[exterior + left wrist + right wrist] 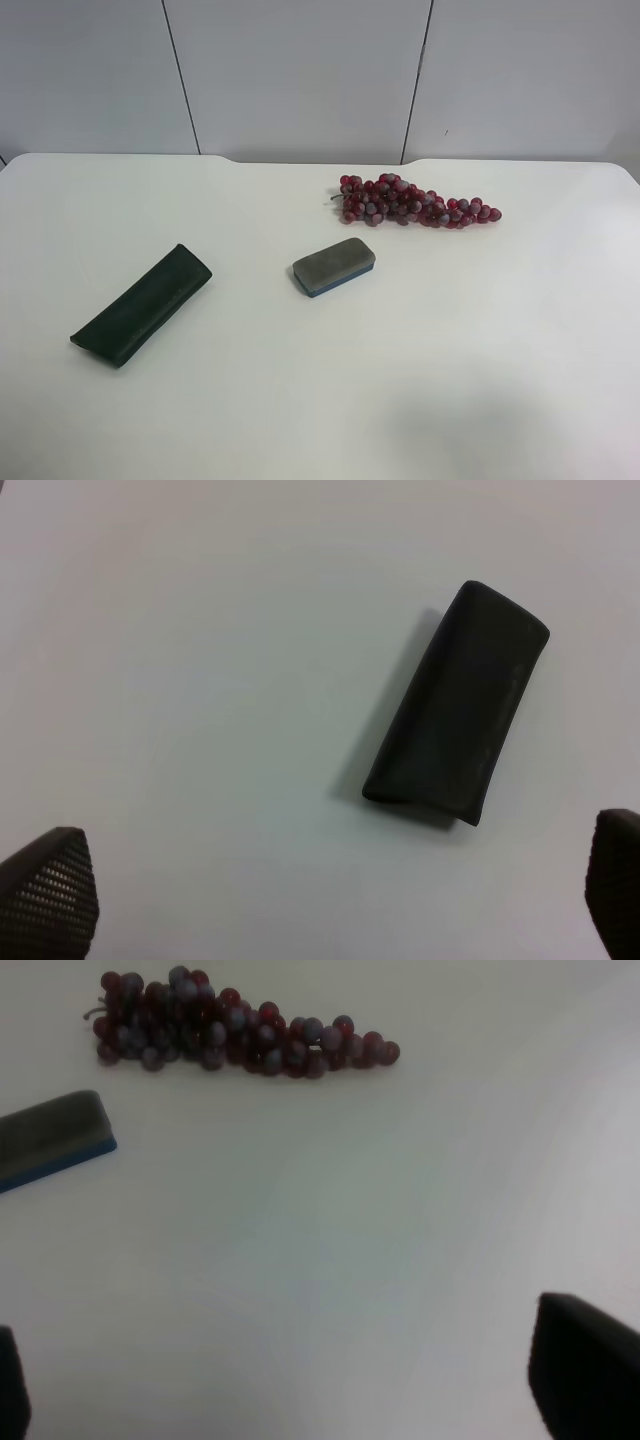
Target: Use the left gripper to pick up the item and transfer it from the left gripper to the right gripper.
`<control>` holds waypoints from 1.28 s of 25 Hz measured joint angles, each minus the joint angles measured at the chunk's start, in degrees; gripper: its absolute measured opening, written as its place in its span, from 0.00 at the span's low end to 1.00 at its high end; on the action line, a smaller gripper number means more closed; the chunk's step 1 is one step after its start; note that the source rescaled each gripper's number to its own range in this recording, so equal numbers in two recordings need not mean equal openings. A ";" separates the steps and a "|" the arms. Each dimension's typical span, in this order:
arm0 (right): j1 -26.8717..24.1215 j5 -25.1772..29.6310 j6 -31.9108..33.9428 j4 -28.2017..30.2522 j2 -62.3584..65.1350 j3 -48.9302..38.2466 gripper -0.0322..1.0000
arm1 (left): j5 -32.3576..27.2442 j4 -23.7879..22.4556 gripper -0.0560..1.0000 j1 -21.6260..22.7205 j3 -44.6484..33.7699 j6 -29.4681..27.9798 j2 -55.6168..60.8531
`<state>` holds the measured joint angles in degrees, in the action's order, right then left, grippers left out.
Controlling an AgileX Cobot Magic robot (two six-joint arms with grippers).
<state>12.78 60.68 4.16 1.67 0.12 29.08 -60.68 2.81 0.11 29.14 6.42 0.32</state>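
Left end effector point(330, 900) and right end effector point(300, 1385) gape wide over white table point(450, 350) backed by grey wall point(300, 70).

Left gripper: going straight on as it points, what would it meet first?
Probably the pouch, which lies ahead of the open left gripper, nearer one finger. Depth is unclear, so it might touch bare table first.

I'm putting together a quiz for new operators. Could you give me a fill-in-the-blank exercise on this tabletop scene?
1. In the exterior high view, the thing lying between the pouch and the grape bunch is the ____.
2. The left gripper grips nothing; its jaws stand ____.
3. The right wrist view shows the grape bunch and the eraser, but not the ____.
Missing words: eraser; open; pouch.
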 joint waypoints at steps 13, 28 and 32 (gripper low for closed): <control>0.00 0.00 0.00 0.00 0.00 0.00 1.00 | 0.00 0.00 1.00 0.00 0.00 0.00 0.00; 0.00 0.00 0.00 0.00 0.00 0.00 1.00 | -3.50 2.56 1.00 0.00 2.99 1.52 -11.49; 0.00 0.00 0.00 0.00 0.00 0.00 1.00 | -4.27 2.74 1.00 -0.89 5.08 5.54 -25.54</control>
<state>12.78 60.68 4.16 1.67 0.12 29.08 -64.95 5.55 -0.77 34.22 11.96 -25.21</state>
